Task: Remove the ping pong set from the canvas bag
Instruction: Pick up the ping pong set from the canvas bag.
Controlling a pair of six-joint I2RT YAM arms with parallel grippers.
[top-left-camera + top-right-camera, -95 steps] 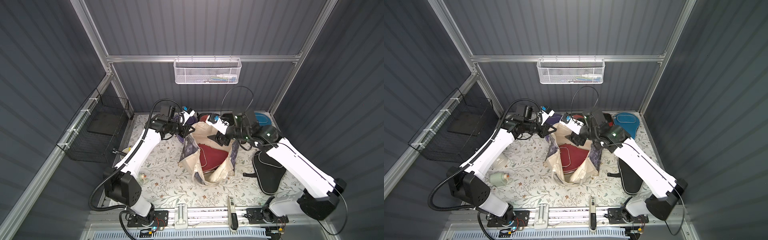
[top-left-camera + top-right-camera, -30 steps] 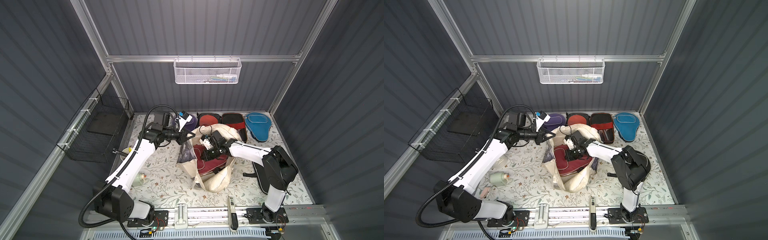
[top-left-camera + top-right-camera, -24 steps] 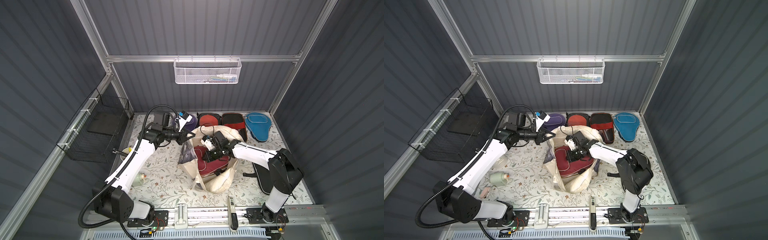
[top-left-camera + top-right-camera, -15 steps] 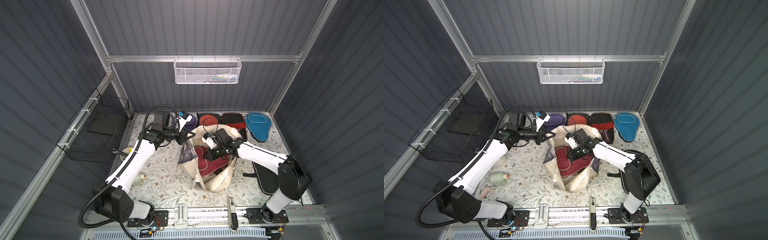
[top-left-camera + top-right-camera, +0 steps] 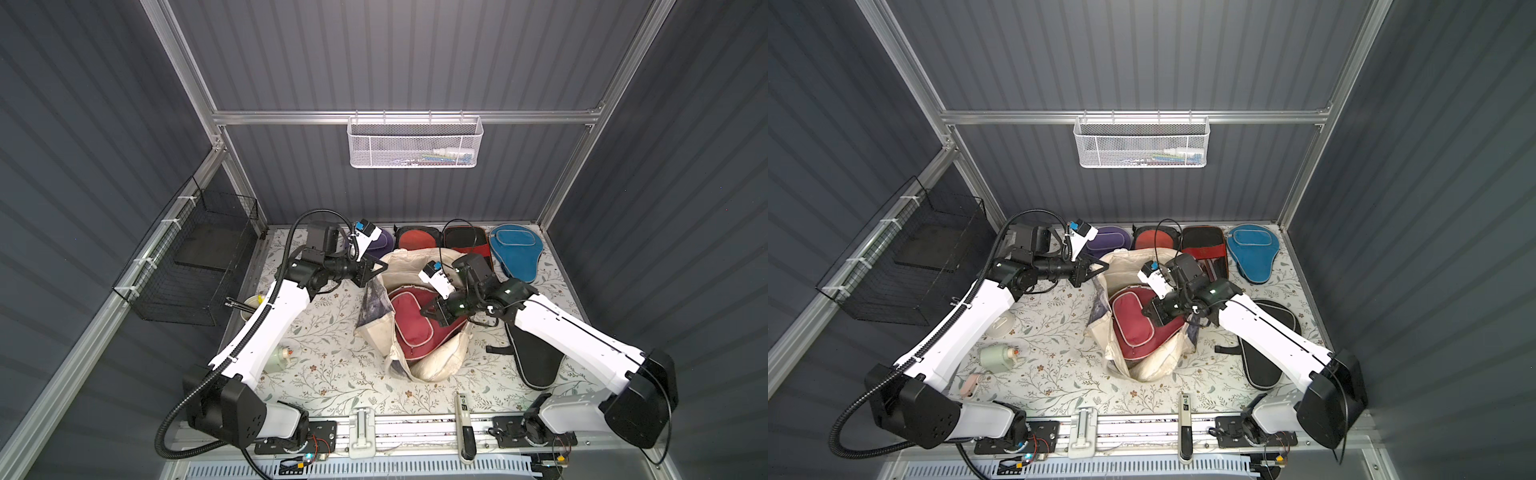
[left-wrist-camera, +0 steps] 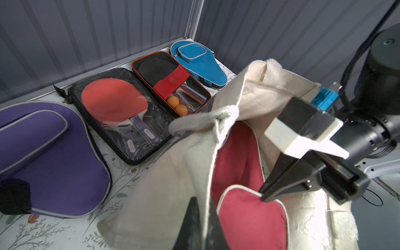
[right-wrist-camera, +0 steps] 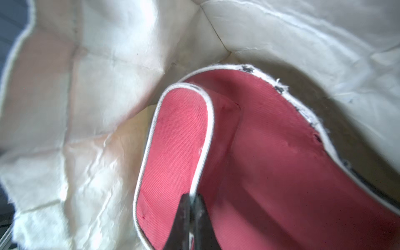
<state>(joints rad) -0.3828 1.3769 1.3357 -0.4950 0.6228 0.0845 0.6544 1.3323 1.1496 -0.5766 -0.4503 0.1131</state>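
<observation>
Pinched tight in the right gripper (image 7: 190, 201): the pale piping of the maroon cover (image 7: 270, 162), lying inside the canvas bag (image 5: 436, 368). Across the bag's mouth from those fingers: left gripper (image 6: 200, 207), clamped shut on the rim, holding it open. Already out on the table (image 5: 332, 353), to the right of the right fingers: black cover (image 5: 536, 357). Farther, past the left fingers: purple cover (image 6: 54, 151), clear paddle case (image 6: 121, 112), red-and-black case (image 6: 171, 82), blue cover (image 6: 199, 60). Nearly done, by the look of it. Left to do: lifting the maroon one clear. Anything beneath it: cannot tell.
</observation>
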